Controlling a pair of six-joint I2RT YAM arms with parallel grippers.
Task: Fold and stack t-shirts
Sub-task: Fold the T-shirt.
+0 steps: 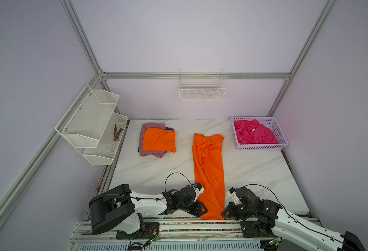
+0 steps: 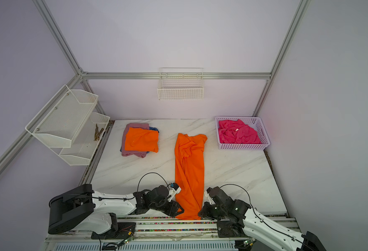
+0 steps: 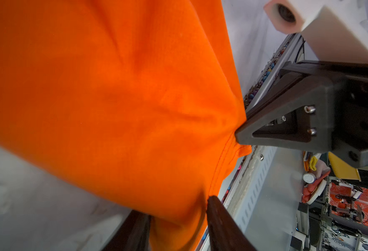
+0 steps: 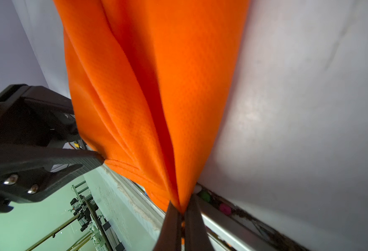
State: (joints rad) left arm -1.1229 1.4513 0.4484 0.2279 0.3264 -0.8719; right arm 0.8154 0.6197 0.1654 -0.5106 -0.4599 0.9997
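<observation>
A bright orange t-shirt [image 1: 209, 169], folded into a long strip, lies down the middle of the marble table [image 1: 148, 171]. At its near hem my left gripper [image 1: 202, 211] stands open, jaws apart, with loose orange cloth [image 3: 135, 108] between them in the left wrist view. My right gripper [image 1: 223, 214] is shut on the hem's other corner [image 4: 178, 152]. At the back left a folded orange t-shirt [image 1: 159, 139] tops a stack over a mauve-pink one [image 1: 151, 125] and a blue one [image 1: 170, 128]. A hot pink t-shirt [image 1: 255, 132] lies crumpled in a lavender basket [image 1: 260, 147].
A white mesh shelf [image 1: 91, 123] hangs on the left wall over the table's left edge. A wire basket [image 1: 201, 91] hangs on the back wall. An aluminium rail [image 1: 178, 226] runs along the front, just below the hem.
</observation>
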